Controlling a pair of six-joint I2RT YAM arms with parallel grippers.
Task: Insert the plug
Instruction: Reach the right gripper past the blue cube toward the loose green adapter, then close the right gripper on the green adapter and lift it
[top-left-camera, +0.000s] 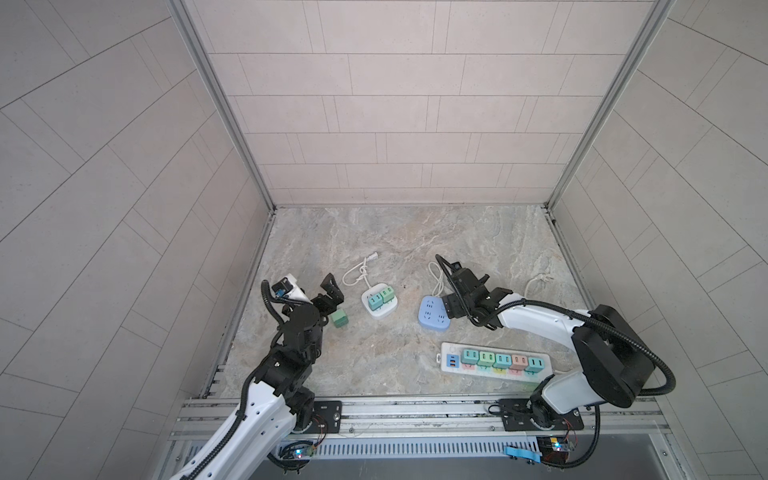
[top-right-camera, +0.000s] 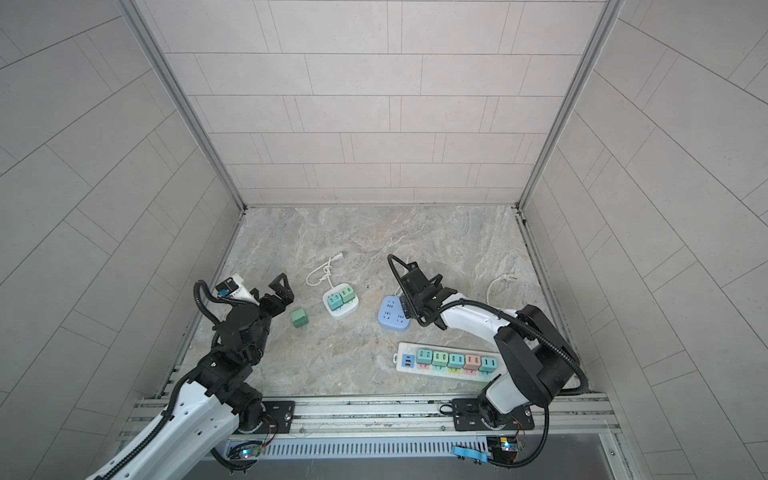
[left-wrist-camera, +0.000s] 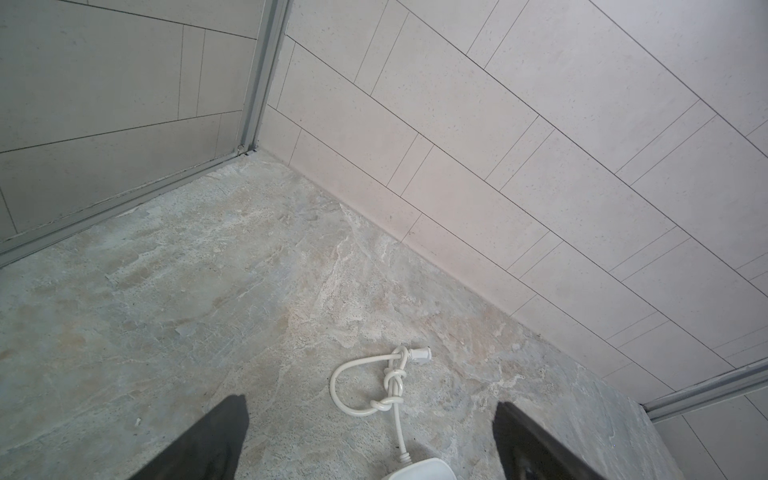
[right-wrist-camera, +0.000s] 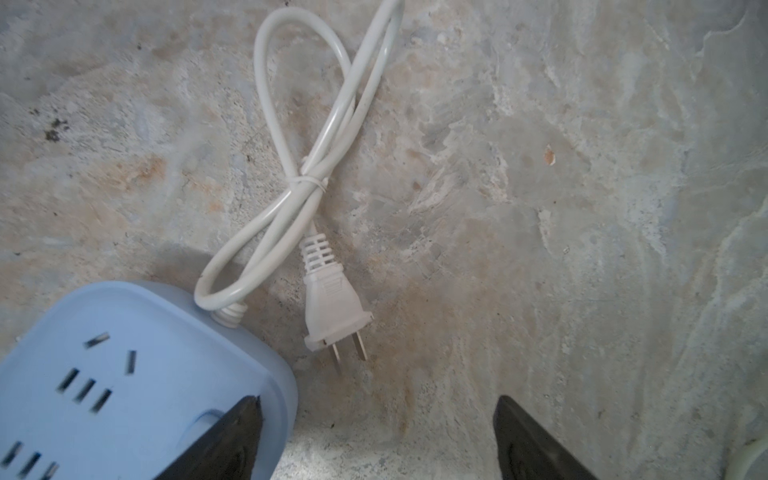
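Where three tiled walls close in the cell, a marbled grey-and-tan stone-look surface makes up the work area. It is framed by aluminium corner posts and, at the near side, by a slotted metal rail. The walls are pale beige, laid in long rectangular tiles with thin dark joints. In the right wrist view the surface shows pale veins, rusty patches and small dark specks.

The green plug lies loose on the surface at the left, just beside the left gripper and apart from every socket. That gripper's jaws stand wide apart with nothing between them. Its wrist view looks over a knotted white cord toward a far corner of the cell. The cord runs to a white square socket block, which carries two seated adapters, one teal and one green.

The right gripper is likewise spread and empty, low over the surface at the edge of a blue socket block. One finger overlaps the block's corner in the wrist view. A white two-pin cord plug lies flat just beside that block, its cord tied in a loop. Near the rail lies a long white power strip with five coloured adapters seated in a row.
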